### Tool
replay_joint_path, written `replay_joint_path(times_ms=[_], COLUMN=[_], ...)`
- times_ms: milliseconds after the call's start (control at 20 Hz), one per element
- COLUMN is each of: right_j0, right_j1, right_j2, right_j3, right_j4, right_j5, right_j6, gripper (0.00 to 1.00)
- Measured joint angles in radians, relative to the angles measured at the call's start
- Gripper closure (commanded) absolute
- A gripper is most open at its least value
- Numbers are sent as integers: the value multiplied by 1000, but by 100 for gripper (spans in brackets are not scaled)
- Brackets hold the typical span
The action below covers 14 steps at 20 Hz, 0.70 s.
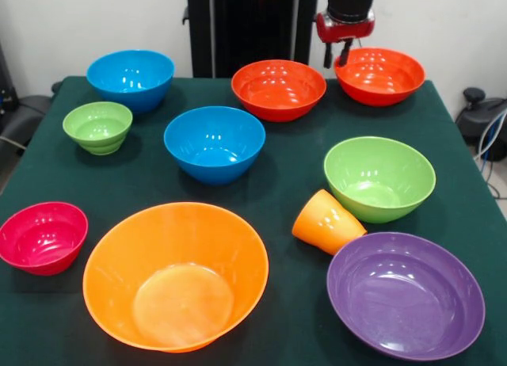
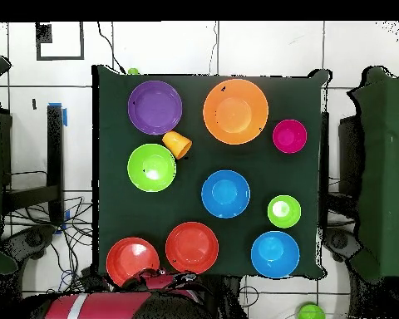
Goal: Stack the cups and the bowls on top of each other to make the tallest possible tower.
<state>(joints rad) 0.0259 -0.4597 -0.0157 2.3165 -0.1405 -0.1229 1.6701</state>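
Honestly, with the hand (image 1: 343,55) hanging slightly open and empty astride the near-left rim of the far-right red-orange bowl (image 1: 380,75), a rim pinch could slip on that glossy plastic, while the orange tumbler (image 1: 326,222) lies tipped between the big green bowl (image 1: 380,177) and purple bowl (image 1: 405,295) on the worktop (image 1: 285,156).

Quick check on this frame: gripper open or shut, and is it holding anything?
Gripper: open, holding nothing; it hangs astride the rim of the far red-orange bowl, fingers apart, with the bowl's rim between them, not yet gripped.
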Motion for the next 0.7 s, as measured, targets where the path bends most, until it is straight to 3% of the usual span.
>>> replay_joint_path(times_ms=[700], right_j0=[-3], right_j1=[-6], right_j2=[1], right_j3=[2], right_j4=[-15], right_j5=[-2], right_j6=[0], gripper=[100])
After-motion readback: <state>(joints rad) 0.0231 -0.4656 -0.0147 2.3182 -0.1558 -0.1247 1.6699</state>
